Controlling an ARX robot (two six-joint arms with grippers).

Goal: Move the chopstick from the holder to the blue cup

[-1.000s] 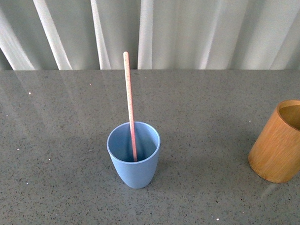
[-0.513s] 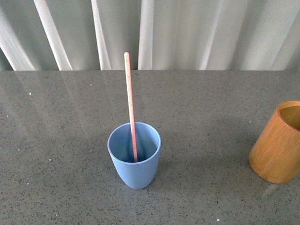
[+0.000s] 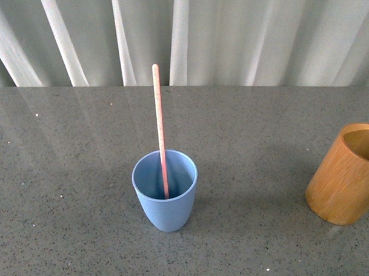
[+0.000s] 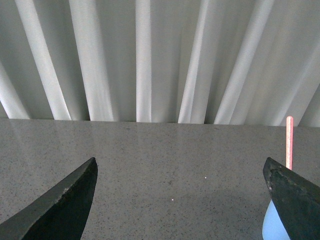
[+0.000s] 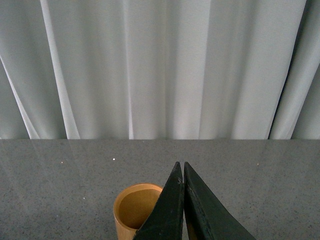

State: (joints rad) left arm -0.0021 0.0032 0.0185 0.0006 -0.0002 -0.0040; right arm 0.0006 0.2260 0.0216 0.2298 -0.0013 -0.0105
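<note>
The light-blue cup [image 3: 166, 191] stands on the grey table, left of centre in the front view. One pink-red chopstick [image 3: 160, 124] stands in it, leaning slightly and rising well above the rim. The orange-brown holder [image 3: 346, 173] is at the right edge, and its inside looks empty in the right wrist view [image 5: 134, 207]. Neither gripper shows in the front view. My left gripper [image 4: 180, 170] is open with bare table between its fingers; the chopstick [image 4: 289, 141] and a bit of the blue cup [image 4: 274, 226] sit beside one finger. My right gripper [image 5: 181, 166] is shut, empty, short of the holder.
The speckled grey tabletop [image 3: 82, 147] stretches back to a white pleated curtain [image 3: 229, 33] along its far edge.
</note>
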